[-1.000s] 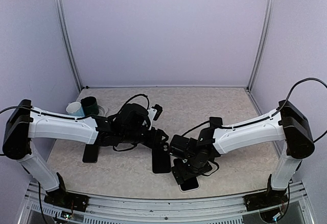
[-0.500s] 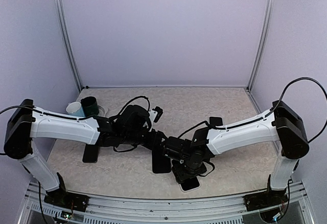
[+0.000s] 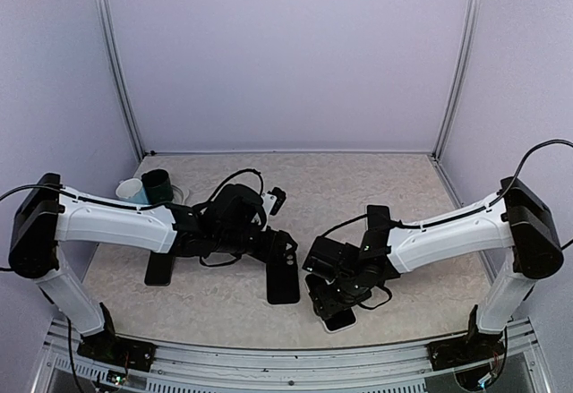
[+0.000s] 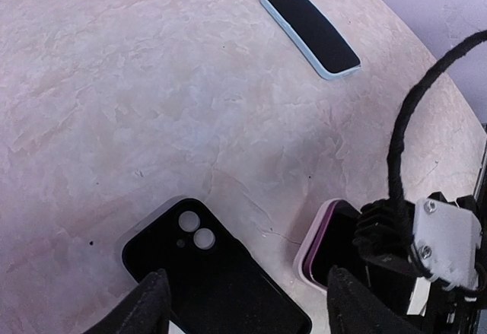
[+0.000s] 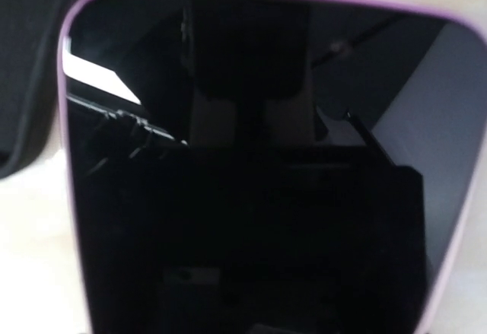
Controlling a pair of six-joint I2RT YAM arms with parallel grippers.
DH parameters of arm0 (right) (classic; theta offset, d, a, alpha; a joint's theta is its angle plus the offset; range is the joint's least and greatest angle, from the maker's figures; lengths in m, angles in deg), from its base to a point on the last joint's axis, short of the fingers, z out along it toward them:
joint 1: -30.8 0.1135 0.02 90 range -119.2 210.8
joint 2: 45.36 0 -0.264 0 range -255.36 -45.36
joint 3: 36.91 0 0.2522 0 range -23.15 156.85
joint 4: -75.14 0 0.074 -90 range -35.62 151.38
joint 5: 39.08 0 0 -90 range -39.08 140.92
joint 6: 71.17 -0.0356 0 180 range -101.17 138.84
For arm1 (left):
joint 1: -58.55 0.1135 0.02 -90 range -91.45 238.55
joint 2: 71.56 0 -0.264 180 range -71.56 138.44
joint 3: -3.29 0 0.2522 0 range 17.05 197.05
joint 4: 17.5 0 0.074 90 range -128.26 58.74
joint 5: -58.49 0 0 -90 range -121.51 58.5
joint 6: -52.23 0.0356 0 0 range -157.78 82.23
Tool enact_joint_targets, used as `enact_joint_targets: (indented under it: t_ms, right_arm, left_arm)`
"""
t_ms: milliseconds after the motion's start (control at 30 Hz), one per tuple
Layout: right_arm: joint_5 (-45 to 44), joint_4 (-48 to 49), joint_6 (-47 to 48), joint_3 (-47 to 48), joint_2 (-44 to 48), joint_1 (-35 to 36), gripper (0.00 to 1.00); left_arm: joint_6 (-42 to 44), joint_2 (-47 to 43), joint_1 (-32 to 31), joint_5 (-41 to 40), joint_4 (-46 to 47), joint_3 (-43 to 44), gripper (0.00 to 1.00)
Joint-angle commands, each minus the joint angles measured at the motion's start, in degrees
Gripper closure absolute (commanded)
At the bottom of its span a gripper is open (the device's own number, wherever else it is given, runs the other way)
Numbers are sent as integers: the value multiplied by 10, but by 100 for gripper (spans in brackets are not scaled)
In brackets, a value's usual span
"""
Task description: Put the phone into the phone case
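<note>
Pulled right gripper (image 3: 328, 296) back from left gripper (image 4: 245, 307), close over phone (image 5: 251, 159); could not tell right jaws' state. Held left jaws open above black case (image 4: 213, 273), with phone lying screen-up just beside it on table (image 4: 152, 106).

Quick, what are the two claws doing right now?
Left gripper: open, over the black case.
Right gripper: cannot tell, close above the pink-edged phone.

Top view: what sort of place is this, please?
Probably a robot test booth in a lab: plain pale walls between metal posts, and a left arm and a right arm bolted at the near edge of a stone-patterned table.
</note>
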Motion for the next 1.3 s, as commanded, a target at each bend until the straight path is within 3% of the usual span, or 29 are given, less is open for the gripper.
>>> enact_joint_targets:
  t_ms: [0,100,300,433,600,667,833,1033,1267]
  right_arm:
    - [-10,115,35,-60,64,-25,73]
    - [17,200,46,-120,88,-51,74]
    - [-31,235,82,-142,117,-61,75]
    - [-24,222,77,-148,114,-73,74]
    - [-33,250,71,-183,148,-73,75]
    - [-35,260,78,-187,155,-73,76]
    - [-42,256,92,-182,156,-73,76]
    - [-57,264,107,-183,169,-74,76]
    - [-49,296,134,-186,170,-83,74]
  left_arm:
    - [-31,22,18,65,45,11,25]
    - [-54,62,23,132,91,18,22]
    - [-129,136,33,250,236,23,12]
    - [-163,207,44,263,215,60,12]
    - [-179,229,45,291,248,61,14]
    - [-187,238,45,304,266,63,19]
    - [-204,253,46,327,297,63,46]
    - [-209,254,43,358,328,60,62]
    - [-191,254,39,366,323,58,100]
